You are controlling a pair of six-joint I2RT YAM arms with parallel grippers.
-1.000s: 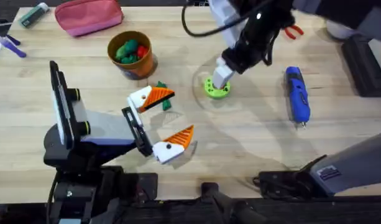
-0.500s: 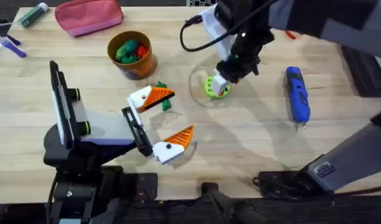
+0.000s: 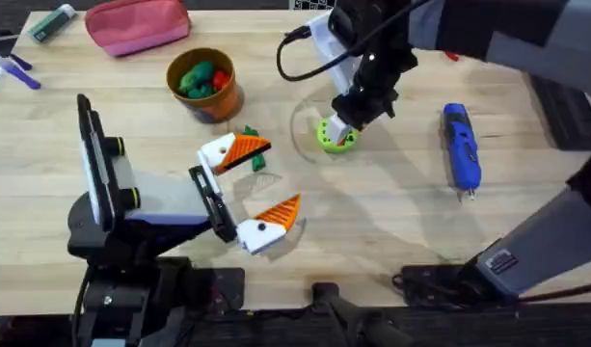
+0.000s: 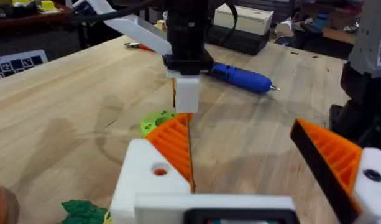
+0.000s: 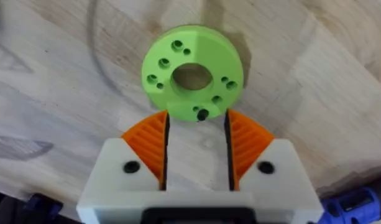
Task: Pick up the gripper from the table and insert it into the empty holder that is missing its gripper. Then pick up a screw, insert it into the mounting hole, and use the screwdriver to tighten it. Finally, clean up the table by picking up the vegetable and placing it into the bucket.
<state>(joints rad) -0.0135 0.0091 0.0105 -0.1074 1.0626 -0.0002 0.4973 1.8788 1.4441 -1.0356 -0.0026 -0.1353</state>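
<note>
Pale wood tabletop, cluttered along its upper edge. Right of centre, the right gripper (image 3: 345, 130) hangs over a lime-green ring disc (image 5: 192, 71), fingers spread a little and holding nothing; one small dark screw (image 5: 202, 114) sits on the disc's near rim between the orange pads. It looks tiny, hard and slippery, best pinched across its head. At lower centre the left gripper (image 3: 247, 188) rests wide apart and empty. One blue screwdriver (image 3: 460, 146) lies at right, one bucket (image 3: 203, 84) at upper left.

Bare wood between lime ring (image 3: 335, 136) and screwdriver (image 3: 460, 146).
</note>
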